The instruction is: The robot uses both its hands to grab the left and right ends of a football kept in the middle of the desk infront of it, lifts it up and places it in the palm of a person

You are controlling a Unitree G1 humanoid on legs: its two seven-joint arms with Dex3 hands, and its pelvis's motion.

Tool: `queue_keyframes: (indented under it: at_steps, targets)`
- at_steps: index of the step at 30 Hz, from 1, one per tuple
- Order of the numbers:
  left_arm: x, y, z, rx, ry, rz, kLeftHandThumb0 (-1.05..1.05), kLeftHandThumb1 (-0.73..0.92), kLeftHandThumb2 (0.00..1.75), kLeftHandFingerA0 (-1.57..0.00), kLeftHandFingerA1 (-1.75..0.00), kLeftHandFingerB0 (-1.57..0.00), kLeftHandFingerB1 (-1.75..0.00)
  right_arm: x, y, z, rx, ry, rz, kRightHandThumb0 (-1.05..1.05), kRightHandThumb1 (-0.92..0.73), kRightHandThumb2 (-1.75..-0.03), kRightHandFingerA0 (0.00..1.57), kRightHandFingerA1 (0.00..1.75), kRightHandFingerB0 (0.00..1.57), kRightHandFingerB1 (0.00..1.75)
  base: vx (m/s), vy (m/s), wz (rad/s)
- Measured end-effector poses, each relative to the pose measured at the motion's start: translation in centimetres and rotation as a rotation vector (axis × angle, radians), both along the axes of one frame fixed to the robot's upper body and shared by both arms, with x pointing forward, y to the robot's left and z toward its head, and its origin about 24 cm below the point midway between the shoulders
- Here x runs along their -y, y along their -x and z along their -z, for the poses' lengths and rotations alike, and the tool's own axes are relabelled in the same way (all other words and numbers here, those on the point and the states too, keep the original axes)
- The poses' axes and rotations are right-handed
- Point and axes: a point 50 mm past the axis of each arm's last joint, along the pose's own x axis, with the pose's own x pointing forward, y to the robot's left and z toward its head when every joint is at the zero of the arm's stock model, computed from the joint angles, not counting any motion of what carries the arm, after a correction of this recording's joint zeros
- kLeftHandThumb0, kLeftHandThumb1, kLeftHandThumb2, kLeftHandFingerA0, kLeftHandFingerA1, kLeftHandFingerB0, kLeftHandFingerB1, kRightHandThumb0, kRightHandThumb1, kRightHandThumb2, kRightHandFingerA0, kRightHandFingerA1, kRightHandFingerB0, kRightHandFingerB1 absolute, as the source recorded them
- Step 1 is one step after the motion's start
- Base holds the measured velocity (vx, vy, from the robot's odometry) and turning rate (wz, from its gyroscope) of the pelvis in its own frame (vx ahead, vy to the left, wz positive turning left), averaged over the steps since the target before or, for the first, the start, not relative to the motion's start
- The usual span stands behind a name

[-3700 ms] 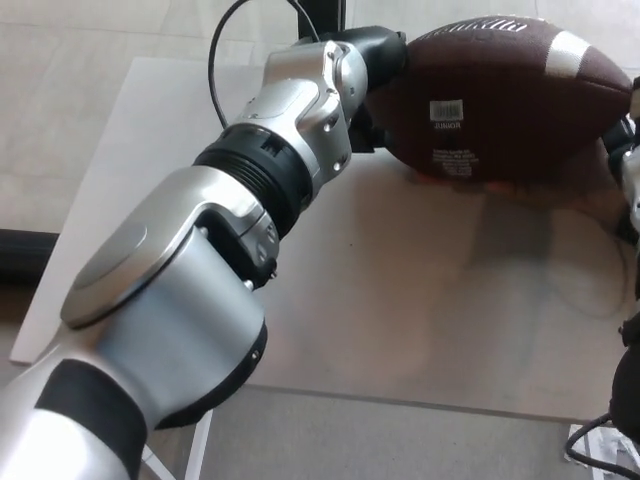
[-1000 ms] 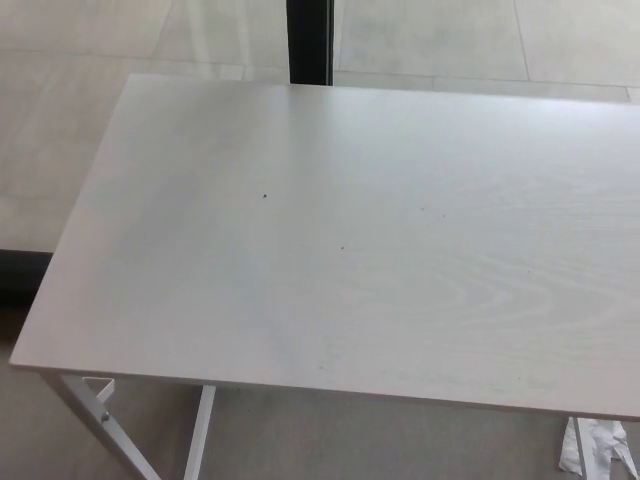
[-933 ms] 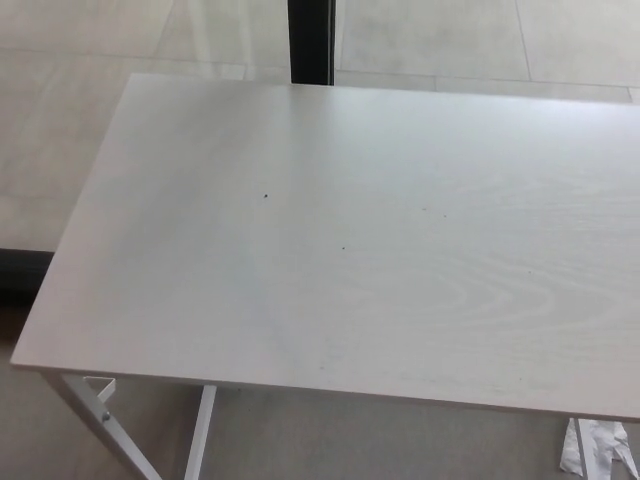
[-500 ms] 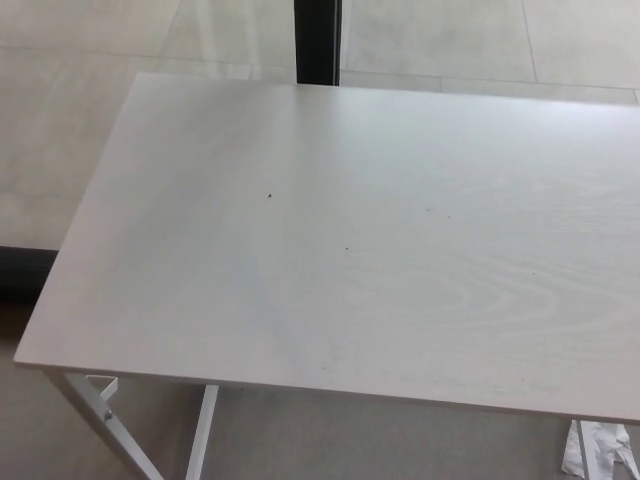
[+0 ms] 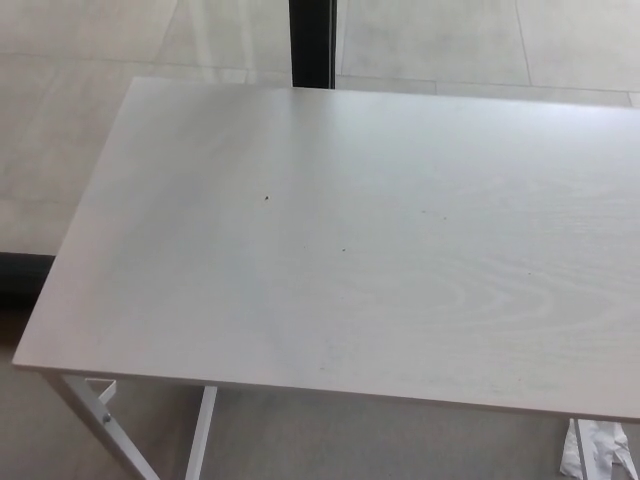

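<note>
The head view holds only the pale wood-grain desk (image 5: 340, 240), its top bare apart from two tiny dark specks. No football shows anywhere in the picture. Neither of my hands nor any part of my arms is in view. No person's hand shows either.
A black vertical post (image 5: 312, 42) stands behind the desk's far edge. The desk's white metal legs (image 5: 110, 425) show under its near left corner. A crumpled white scrap (image 5: 597, 450) lies on the floor at the lower right. Pale tiled floor surrounds the desk.
Some seconds ago both my hands held the football above the desk; now ball and arms are out of view. Over the last second only the camera has shifted slightly.
</note>
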Motion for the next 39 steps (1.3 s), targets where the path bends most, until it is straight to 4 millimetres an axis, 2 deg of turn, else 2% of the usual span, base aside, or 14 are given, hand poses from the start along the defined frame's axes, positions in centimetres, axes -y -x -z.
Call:
queue_keyframes:
  at_steps: [2,6,7,9,14,19,20,26,27,31,33,34,35,39]
  targets:
    - [0.2,0.3,0.2,-0.005,0.012,-0.018,-0.59,0.74,0.62,-0.31,-0.62,-0.24,-0.4,0.0,0.0,0.1,-0.013,0.003,-0.029,-0.62,-0.54,-0.89,0.46,0.59,0.3,0.47,0.0,0.0,0.0]
    - [-0.2,-0.7,0.4,-0.01,0.015,-0.017,-0.61,0.74,0.61,-0.34,-0.64,-0.26,-0.41,-0.3,-0.9,0.4,-0.039,0.012,-0.111,-0.63,-0.55,-0.89,0.48,0.59,0.27,0.46,0.0,0.0,0.0]
    - [-0.4,-1.2,0.4,-0.009,0.01,-0.01,-0.63,0.74,0.61,-0.32,-0.65,-0.25,-0.42,-0.4,-1.3,0.5,-0.045,0.016,-0.137,-0.57,-0.66,-0.6,0.48,0.45,0.33,0.32,0.0,0.0,0.0]
    - [-0.9,-2.4,0.3,0.005,-0.004,0.014,-0.64,0.74,0.61,-0.31,-0.65,-0.23,-0.41,-0.5,-2.0,0.6,-0.058,0.026,-0.187,-0.57,-0.66,-0.6,0.5,0.47,0.33,0.32,0.0,0.0,0.0]
    - [-2.4,-5.7,-0.5,0.031,-0.084,0.135,-0.64,0.74,0.63,-0.45,-0.78,-0.29,-0.49,-0.8,-4.1,0.5,-0.058,0.067,-0.305,-0.59,-0.56,-0.9,0.52,0.62,0.29,0.47,0.0,0.0,0.0]
    - [-2.9,-7.5,-1.0,0.049,-0.136,0.206,-0.61,0.77,0.62,-0.41,-0.79,-0.27,-0.5,-0.8,-5.7,0.5,-0.009,0.085,-0.322,-0.56,-0.55,-0.88,0.45,0.6,0.28,0.47,0.0,0.0,0.0]
    - [-2.9,-7.7,-0.9,0.05,-0.137,0.205,-0.6,0.77,0.62,-0.34,-0.77,-0.25,-0.48,-0.8,-6.2,0.5,0.013,0.088,-0.319,-0.51,-0.67,-0.6,0.51,0.55,0.36,0.33,0.0,0.0,0.0]
    - [-3.3,-8.0,-1.2,0.088,-0.159,0.157,-0.61,0.74,0.62,-0.47,-0.81,-0.23,-0.47,-1.0,-8.0,0.5,0.078,0.097,-0.308,-0.53,-0.69,-0.61,0.3,0.49,0.3,0.31,0.0,0.0,0.0]
    - [-3.4,-8.1,-1.3,0.099,-0.166,0.147,-0.62,0.62,0.89,-0.45,-0.78,-0.22,-0.54,-1.0,-8.2,0.5,0.083,0.097,-0.308,-0.53,-0.69,-0.61,0.29,0.48,0.3,0.31,0.0,0.0,0.0]
    - [-3.7,-7.9,-1.7,0.137,-0.186,0.106,-0.61,0.64,0.89,-0.43,-0.77,-0.22,-0.55,-1.0,-8.1,0.5,0.081,0.093,-0.305,-0.53,-0.69,-0.61,0.3,0.51,0.32,0.32,0.0,0.0,0.0]
    - [-3.7,-7.6,-1.8,0.148,-0.188,0.095,-0.59,0.76,0.62,-0.48,-0.84,-0.29,-0.52,-0.9,-7.4,0.4,0.075,0.089,-0.295,-0.51,-0.68,-0.59,0.34,0.54,0.32,0.32,0.0,0.0,0.0]
    - [-3.7,-7.5,-1.8,0.146,-0.187,0.098,-0.58,0.75,0.61,-0.49,-0.82,-0.29,-0.52,-0.8,-7.1,0.3,0.072,0.089,-0.29,-0.55,-0.54,-0.87,0.45,0.69,0.26,0.47,0.0,0.0,0.0]
    - [-3.6,-7.3,-1.8,0.143,-0.185,0.101,-0.61,0.74,0.61,-0.49,-0.78,-0.3,-0.51,-0.7,-6.7,0.2,0.069,0.088,-0.285,-0.48,-0.67,-0.6,0.47,0.6,0.34,0.33,0.0,0.0,0.0]
    - [-2.4,-4.8,-1.3,0.081,-0.126,0.148,-0.59,0.72,0.61,-0.37,-0.73,-0.28,-0.5,0.1,-3.5,-0.6,-0.001,0.084,-0.247,-0.52,-0.64,-0.59,0.46,0.56,0.35,0.33,0.0,0.0,0.0]
